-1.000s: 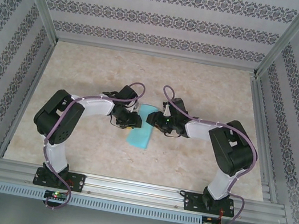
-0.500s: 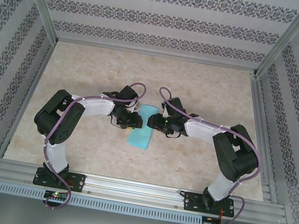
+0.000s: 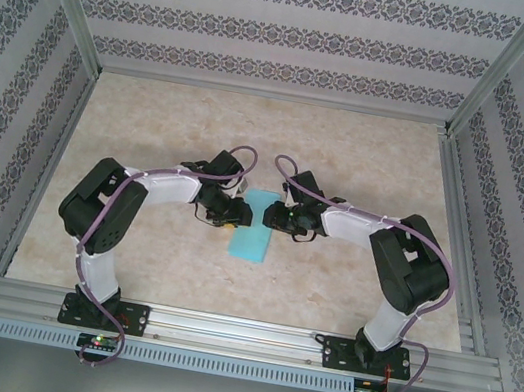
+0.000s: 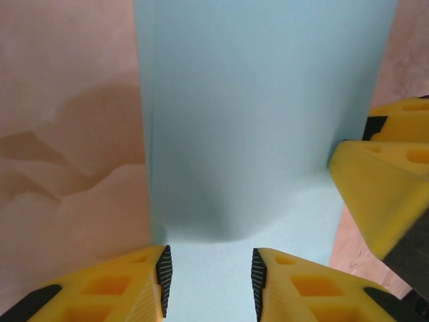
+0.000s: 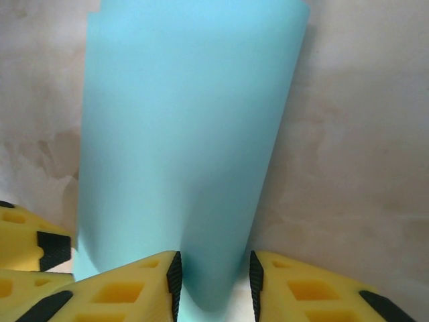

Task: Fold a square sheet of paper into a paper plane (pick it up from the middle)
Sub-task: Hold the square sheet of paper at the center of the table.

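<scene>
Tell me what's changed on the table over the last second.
The right gripper shifted slightly toward the near edge, and its arm's elbow moved out a little. The folded turquoise paper sheet between the two grippers swung from slanted to nearly straight, its near end moving right. The left gripper and its arm stayed put, and the paper is still down on the table.

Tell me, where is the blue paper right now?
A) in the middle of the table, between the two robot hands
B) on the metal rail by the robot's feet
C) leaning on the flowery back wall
A: in the top view the blue paper lies mid-table, with the left gripper at one side of it and the right gripper at the other.
</scene>
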Robot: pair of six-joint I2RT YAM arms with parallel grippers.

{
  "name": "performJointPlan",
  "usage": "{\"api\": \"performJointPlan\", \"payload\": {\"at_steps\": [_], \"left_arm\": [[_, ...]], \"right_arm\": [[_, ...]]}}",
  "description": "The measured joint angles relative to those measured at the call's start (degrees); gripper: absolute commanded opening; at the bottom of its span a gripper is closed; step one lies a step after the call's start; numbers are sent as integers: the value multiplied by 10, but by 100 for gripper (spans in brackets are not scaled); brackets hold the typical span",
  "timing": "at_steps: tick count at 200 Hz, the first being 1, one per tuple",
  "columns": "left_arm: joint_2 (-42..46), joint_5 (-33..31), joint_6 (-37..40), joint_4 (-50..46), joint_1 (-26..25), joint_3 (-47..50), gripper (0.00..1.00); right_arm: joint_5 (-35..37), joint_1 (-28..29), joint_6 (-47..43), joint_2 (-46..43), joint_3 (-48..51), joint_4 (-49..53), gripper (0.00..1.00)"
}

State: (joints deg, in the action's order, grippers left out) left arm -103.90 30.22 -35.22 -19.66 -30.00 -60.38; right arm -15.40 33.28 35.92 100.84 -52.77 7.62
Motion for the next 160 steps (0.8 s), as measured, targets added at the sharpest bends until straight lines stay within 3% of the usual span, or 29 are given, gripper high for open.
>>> {"api": "performJointPlan", "payload": {"at_steps": [97,160], "left_arm": [[28,-9,7,-25,4,-2,42],[69,-23,22,-51,49,-3,42]], "right_arm": [[25,10,-36,2,-16,30,34],[42,19,-51,10,-30,49,35]]}}
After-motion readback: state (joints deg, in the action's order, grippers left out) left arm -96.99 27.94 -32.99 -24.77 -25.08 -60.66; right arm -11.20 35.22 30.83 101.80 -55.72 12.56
